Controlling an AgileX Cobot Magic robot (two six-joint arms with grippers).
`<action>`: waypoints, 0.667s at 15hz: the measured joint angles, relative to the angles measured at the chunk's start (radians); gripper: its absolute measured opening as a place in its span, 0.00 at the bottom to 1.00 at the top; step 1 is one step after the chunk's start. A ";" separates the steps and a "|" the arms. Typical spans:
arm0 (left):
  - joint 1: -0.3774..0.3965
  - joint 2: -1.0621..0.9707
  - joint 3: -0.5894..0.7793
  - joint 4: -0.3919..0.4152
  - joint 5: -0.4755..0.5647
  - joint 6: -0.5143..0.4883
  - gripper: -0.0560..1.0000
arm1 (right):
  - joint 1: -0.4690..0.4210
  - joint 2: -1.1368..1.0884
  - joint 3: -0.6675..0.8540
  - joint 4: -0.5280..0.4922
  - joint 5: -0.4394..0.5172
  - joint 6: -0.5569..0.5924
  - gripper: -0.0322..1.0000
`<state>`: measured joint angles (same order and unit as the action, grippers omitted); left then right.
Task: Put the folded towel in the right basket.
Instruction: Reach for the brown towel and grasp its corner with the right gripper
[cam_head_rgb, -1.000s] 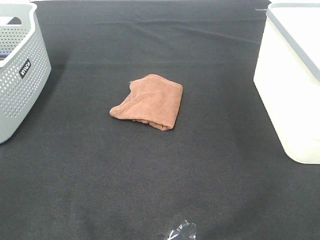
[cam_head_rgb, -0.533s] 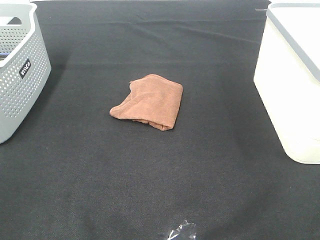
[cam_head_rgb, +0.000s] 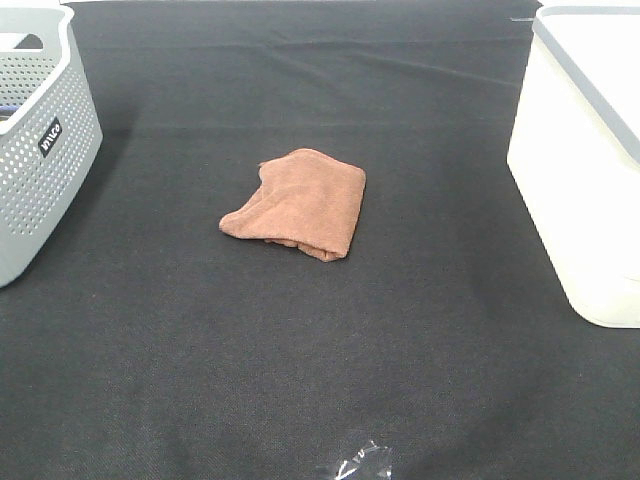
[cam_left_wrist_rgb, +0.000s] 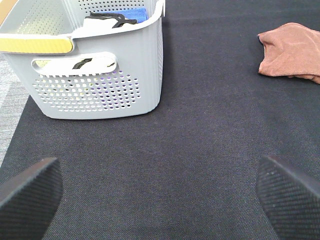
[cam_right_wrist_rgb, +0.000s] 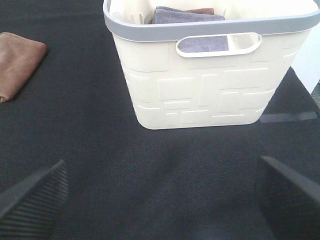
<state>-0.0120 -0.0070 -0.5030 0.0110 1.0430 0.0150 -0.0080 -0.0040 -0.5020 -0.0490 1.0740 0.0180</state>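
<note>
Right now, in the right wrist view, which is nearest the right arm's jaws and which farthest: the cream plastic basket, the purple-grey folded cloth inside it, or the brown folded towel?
From the right gripper, jaws open:
1. Cream plastic basket, straight ahead.
2. Purple-grey folded cloth, just behind its handle wall.
3. Brown folded towel, off left on the table.

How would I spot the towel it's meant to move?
Look at the black cloth between the grey basket and the white basket. The towel lies near its middle, touching neither. It is the only rust-brown, folded thing outside the baskets.
</note>
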 joint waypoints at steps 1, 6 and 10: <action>0.000 0.000 0.000 0.000 0.000 0.000 0.98 | 0.000 0.000 0.000 0.000 0.000 0.000 0.97; 0.000 0.000 0.000 0.000 0.000 0.000 0.98 | 0.000 0.000 0.000 0.000 0.000 0.000 0.97; 0.000 0.000 0.000 0.000 0.000 0.000 0.98 | 0.000 0.000 0.000 0.000 0.000 0.000 0.97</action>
<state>-0.0120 -0.0070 -0.5030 0.0110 1.0430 0.0150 -0.0080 -0.0040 -0.5020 -0.0490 1.0740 0.0180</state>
